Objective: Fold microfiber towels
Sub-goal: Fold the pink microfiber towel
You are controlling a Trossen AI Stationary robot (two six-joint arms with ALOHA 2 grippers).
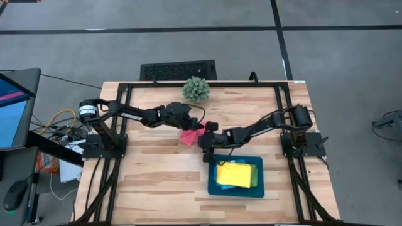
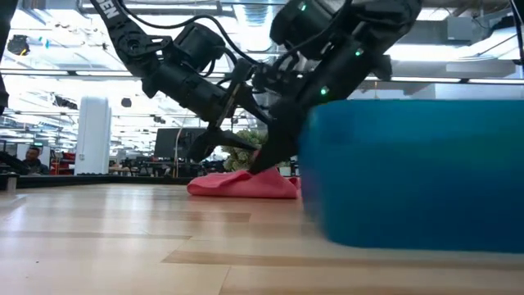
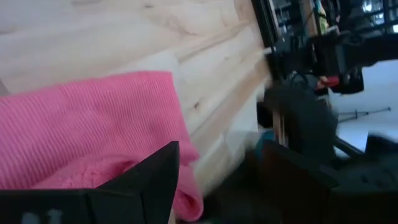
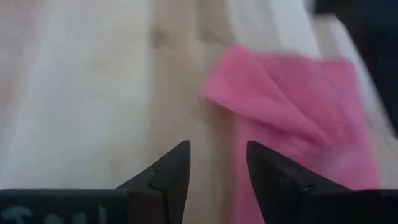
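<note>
The hot pink towel lies crumpled on the wooden tabletop, near the middle and just beyond the dark teal tray, partly doubled over with one flap raised. The left hand hangs right over its edge, fingers spread apart and released, with the pink cloth bunched under one finger but not pinched. The right hand hovers just beside the same towel, on the side nearer the tray, its two fingers parted with bare wood between them, grasping nothing. In the low view both hands point down at the pink heap from above. In the tray, a folded yellow towel sits on top, with a lime green towel showing at its edge beneath. A spiky green ball plant stands at the tabletop's far edge
</note>
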